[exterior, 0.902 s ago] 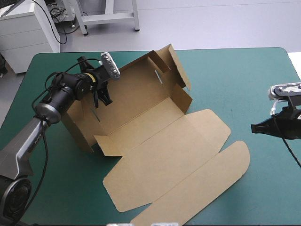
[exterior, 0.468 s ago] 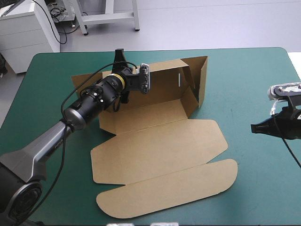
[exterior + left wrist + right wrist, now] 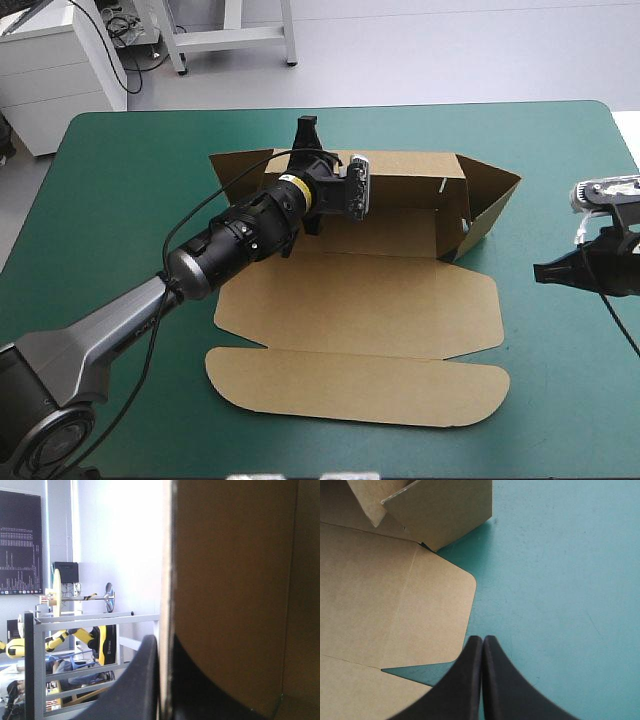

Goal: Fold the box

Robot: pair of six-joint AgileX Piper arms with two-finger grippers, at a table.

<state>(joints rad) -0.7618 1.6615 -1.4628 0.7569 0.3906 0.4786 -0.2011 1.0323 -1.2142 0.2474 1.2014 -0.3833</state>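
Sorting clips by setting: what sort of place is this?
Likely a robotics lab bench: a teal-green table, a left gripper shut on one wall of a brown box, and a right gripper shut above the bare table right of the box.

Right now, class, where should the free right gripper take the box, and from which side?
Probably the right end wall: it stands upright, splayed outward, its free edge facing the right gripper. Come in from the table's right side.

High view: above and behind me, down on the table [image 3: 560,180]. Left wrist: tight against the box [image 3: 235,580] wall. Right wrist: downward, shares the box's right end.
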